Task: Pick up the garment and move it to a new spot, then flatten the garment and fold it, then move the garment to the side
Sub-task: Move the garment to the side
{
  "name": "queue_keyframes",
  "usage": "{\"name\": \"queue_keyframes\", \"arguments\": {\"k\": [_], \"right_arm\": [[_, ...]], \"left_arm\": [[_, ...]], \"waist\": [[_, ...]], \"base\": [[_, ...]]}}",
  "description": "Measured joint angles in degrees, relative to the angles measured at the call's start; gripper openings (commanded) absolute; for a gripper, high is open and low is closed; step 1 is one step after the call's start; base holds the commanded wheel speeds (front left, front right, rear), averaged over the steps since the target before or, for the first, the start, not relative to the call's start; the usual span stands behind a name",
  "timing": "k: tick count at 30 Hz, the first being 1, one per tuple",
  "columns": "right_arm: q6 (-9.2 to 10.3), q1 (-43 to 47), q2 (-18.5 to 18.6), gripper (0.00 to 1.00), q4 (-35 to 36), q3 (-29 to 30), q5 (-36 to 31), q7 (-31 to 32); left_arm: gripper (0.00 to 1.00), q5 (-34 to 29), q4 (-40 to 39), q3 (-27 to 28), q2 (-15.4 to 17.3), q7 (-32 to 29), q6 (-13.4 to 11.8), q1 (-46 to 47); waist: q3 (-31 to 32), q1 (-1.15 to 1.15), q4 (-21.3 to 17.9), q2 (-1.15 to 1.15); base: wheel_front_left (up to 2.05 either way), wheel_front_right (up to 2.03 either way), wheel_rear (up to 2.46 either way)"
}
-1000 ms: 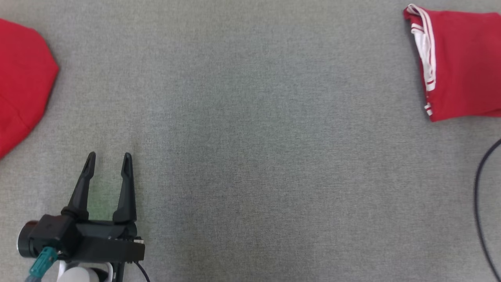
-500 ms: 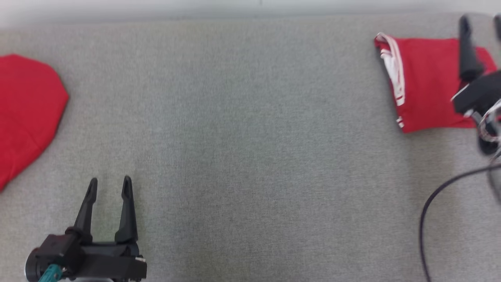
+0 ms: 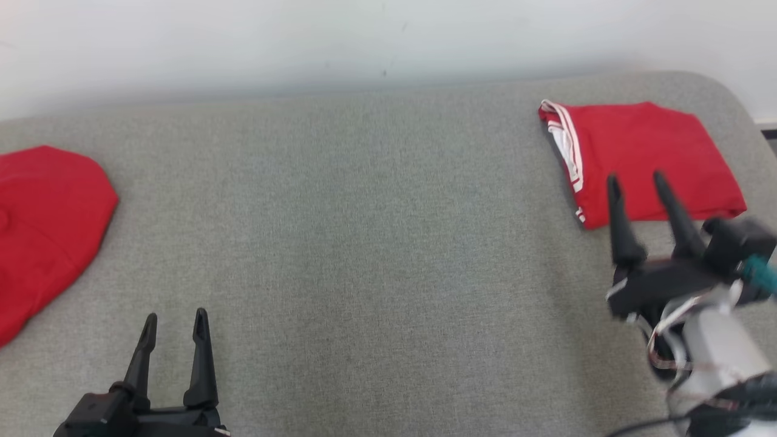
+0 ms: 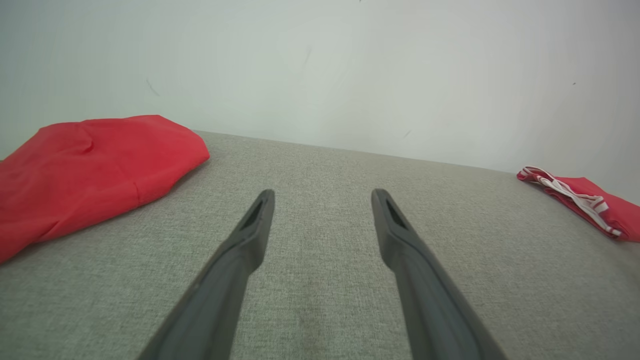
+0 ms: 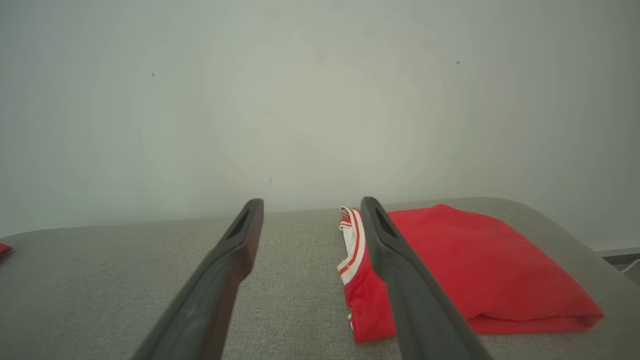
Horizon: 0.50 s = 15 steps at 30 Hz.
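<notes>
Nearest to the robot, the left claw (image 3: 175, 318) hangs over the bare grey surface (image 3: 376, 243), well apart from any cloth. Farther away, the right claw (image 3: 636, 185) points at the near edge of the folded red garment (image 3: 643, 145), which lies at the far right corner of the surface. The risk I see: if this claw goes forward low, its fingers can catch the white-striped hem and pull the fold open. A loose red garment (image 3: 48, 224) lies at the far left; a pinch of only 1 layer there would drag it in a heap. Both claws are spread wide; the 2 hold nothing and seem to touch nothing.
</notes>
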<state>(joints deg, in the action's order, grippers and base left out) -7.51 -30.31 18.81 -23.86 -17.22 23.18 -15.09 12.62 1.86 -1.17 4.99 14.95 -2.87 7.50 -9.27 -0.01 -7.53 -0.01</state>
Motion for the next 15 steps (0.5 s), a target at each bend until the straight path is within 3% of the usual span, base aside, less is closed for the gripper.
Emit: {"name": "queue_keyframes", "arguments": {"k": [7, 15], "right_arm": [[0.00, 9.46, -3.77, 1.00, 6.26, 3.26, -5.46, -0.01], [0.01, 22.06, -11.24, 1.00, 12.70, 6.16, -10.21, 0.55]], "left_arm": [[1.00, 0.48, 0.57, 0.21, -0.18, 0.02, 0.04, -1.08], [1.00, -0.40, 2.68, -0.76, -0.21, 0.07, -0.46, -2.88]], "waist": [[2.74, 0.00, -0.08, 0.00], [6.07, 0.00, 1.06, 0.00]], "base": [[0.00, 0.00, 0.00], [0.00, 0.00, 0.00]]}}
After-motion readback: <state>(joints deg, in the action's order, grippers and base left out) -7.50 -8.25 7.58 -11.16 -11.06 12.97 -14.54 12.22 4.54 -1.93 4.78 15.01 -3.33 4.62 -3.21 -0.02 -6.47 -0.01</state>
